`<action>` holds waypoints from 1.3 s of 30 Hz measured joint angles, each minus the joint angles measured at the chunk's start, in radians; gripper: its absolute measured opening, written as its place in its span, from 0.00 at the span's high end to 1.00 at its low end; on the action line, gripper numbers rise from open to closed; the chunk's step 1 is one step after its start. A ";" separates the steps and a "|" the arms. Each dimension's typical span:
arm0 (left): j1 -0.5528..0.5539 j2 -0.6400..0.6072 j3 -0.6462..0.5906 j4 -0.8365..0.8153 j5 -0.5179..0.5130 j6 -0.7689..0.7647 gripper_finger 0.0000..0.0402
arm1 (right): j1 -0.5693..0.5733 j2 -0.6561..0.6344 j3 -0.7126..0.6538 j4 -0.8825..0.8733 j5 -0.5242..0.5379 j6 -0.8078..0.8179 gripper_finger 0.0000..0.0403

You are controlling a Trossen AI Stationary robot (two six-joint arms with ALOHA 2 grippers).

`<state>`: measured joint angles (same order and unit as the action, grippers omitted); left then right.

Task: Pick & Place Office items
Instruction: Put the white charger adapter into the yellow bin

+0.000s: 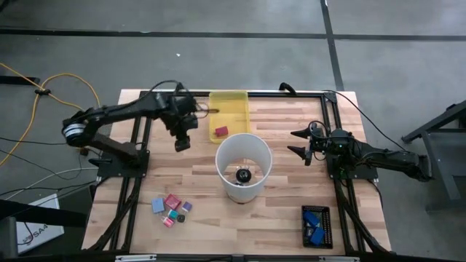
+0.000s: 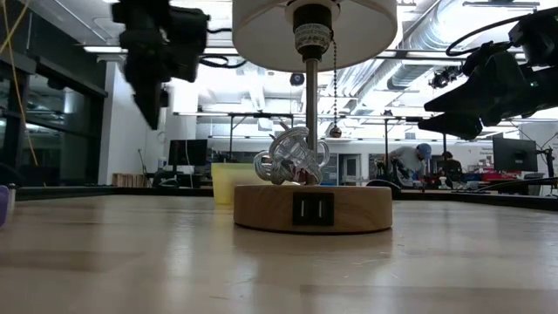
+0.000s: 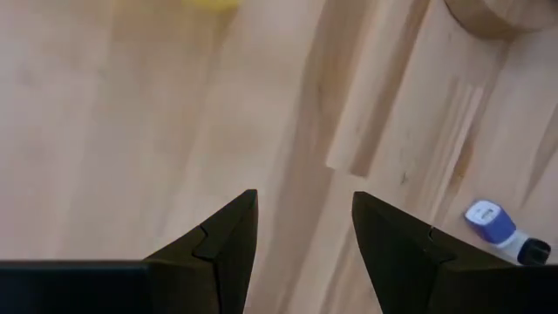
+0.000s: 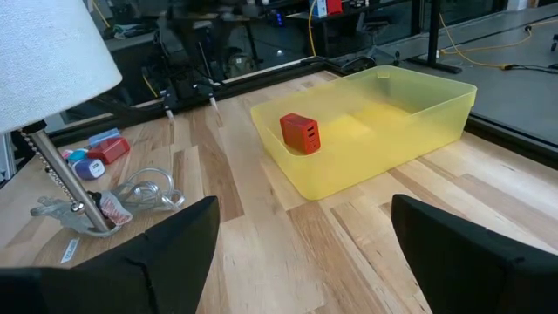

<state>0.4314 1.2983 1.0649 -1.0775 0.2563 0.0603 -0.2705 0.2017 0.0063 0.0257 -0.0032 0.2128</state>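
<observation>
One red block [image 1: 221, 131] lies in the yellow tray [image 1: 240, 98]; the other office items [image 1: 172, 209] cluster near the table's front left. Judged light, rigid and smooth: pinch across flat sides. Left gripper [image 1: 183, 143] hovers beside the tray, parted and empty; right gripper [image 1: 299, 141] gapes wide, empty.

Grey concrete floor [image 1: 218, 65] fills the top of the high view. In the low view, exposed ceiling ducts [image 2: 410, 39] run upper right, with dark windows [image 2: 52, 131] at left.
</observation>
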 joint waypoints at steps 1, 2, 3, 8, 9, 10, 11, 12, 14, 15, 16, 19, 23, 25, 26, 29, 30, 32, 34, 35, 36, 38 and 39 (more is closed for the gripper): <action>-0.020 -0.025 -0.028 0.009 -0.005 -0.022 0.55 | 0.000 0.000 0.000 0.000 0.000 0.000 0.19; -0.040 -0.046 -0.053 0.021 -0.011 -0.046 0.55 | 0.000 0.000 0.000 0.000 0.000 0.000 0.19; -0.063 -0.067 -0.076 0.032 -0.020 -0.068 0.55 | 0.000 0.000 0.000 0.000 0.000 0.000 0.19; -0.190 -0.139 -0.144 0.066 -0.052 -0.180 0.55 | 0.000 0.000 0.000 0.000 0.000 0.000 0.19; -0.219 -0.148 -0.150 0.071 -0.064 -0.202 0.55 | 0.000 0.000 0.000 0.000 0.000 0.000 0.19; -0.248 -0.155 -0.155 0.073 -0.079 -0.222 0.55 | 0.000 0.000 0.000 0.000 0.000 0.000 0.19; -0.279 -0.159 -0.156 0.073 -0.097 -0.244 0.55 | 0.000 0.000 0.000 0.000 0.000 0.000 0.19; -0.311 -0.161 -0.156 0.075 -0.113 -0.264 0.55 | 0.000 0.000 0.000 0.000 0.000 0.000 0.19; -0.374 -0.164 -0.156 0.079 -0.144 -0.305 0.55 | 0.000 0.000 0.000 0.000 0.000 0.000 0.19; -0.406 -0.165 -0.156 0.082 -0.158 -0.321 0.55 | 0.000 0.000 0.000 0.000 0.000 0.000 0.19; -0.437 -0.165 -0.156 0.087 -0.173 -0.335 0.55 | 0.000 0.000 0.000 0.000 0.000 0.000 0.19; -0.529 -0.165 -0.156 0.090 -0.211 -0.377 0.55 | 0.000 0.000 0.000 0.000 0.000 0.000 0.19; -0.649 -0.165 -0.156 0.099 -0.240 -0.432 0.55 | 0.000 0.000 0.000 0.000 0.000 0.000 0.19; -0.705 -0.165 -0.156 0.106 -0.246 -0.449 0.55 | 0.000 0.000 0.000 0.000 0.000 0.000 0.19; -0.732 -0.165 -0.156 0.109 -0.249 -0.453 0.55 | 0.000 0.000 0.000 0.000 0.000 0.000 0.19; -0.808 -0.165 -0.156 0.124 -0.255 -0.456 0.55 | 0.000 0.000 0.000 0.000 0.000 0.000 0.19; -0.831 -0.165 -0.156 0.125 -0.255 -0.456 0.55 | 0.000 0.000 0.000 0.000 0.000 0.000 0.19; -0.874 -0.165 -0.156 0.125 -0.255 -0.455 0.55 | 0.000 0.000 0.000 0.000 0.000 0.000 0.19; -0.913 -0.165 -0.156 0.125 -0.255 -0.455 0.55 | 0.000 0.000 0.000 0.000 0.000 0.000 0.19; -0.932 -0.165 -0.156 0.125 -0.255 -0.455 0.55 | 0.000 0.000 0.000 0.000 0.000 0.000 0.19; -0.949 -0.165 -0.156 0.126 -0.255 -0.455 0.55 | 0.000 0.000 0.000 0.000 0.000 0.000 0.19; -0.983 -0.164 -0.156 0.127 -0.255 -0.455 0.55 | 0.000 0.000 0.000 0.000 0.000 0.000 0.19; -0.998 -0.164 -0.156 0.131 -0.255 -0.455 0.55 | 0.000 0.000 0.000 0.000 0.000 0.000 0.19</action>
<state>-0.5668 1.1339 0.9089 -0.9465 0.0013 -0.3943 -0.2706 0.2016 0.0063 0.0257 -0.0033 0.2130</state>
